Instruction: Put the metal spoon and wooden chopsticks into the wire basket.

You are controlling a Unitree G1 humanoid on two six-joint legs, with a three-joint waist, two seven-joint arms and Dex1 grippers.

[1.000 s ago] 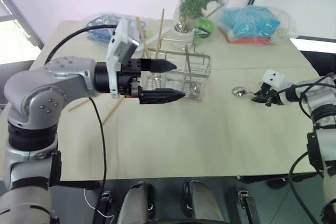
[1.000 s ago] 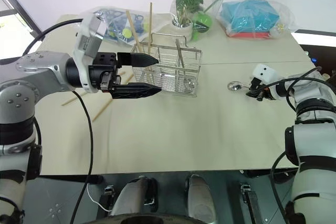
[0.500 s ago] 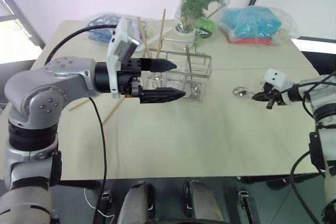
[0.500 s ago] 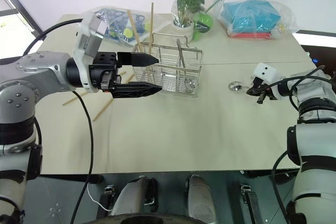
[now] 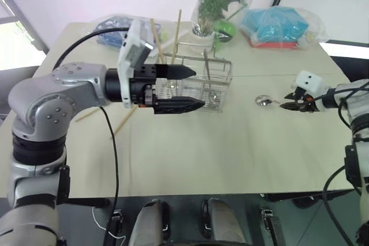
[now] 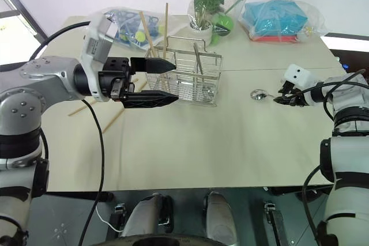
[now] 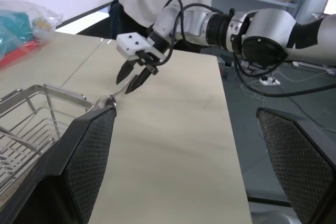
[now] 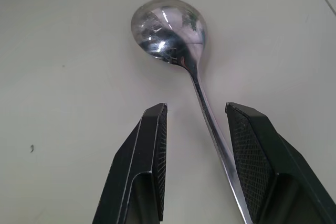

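Claw on the right arm (image 8: 194,145), its two black fingers spread apart, straddles the thin handle of the shiny silver metal spoon (image 8: 173,30), which lies flat on the pale beige desk (image 5: 230,148) and runs close along one finger. My judgement: to grip well, centre the handle between the fingers, lower until the tips nearly meet the desk, then close firmly, since thin polished metal slips easily. Left claw (image 5: 193,89) hangs wide open, level, just in front of the rectangular silver wire basket (image 6: 190,76), which stands well apart from the spoon. Two plain light tan wooden chopsticks (image 5: 176,27) stand upright in the basket; others lie on the desk beneath the left arm. Beyond the basket sit a potted green plant and plastic-wrapped bundles.
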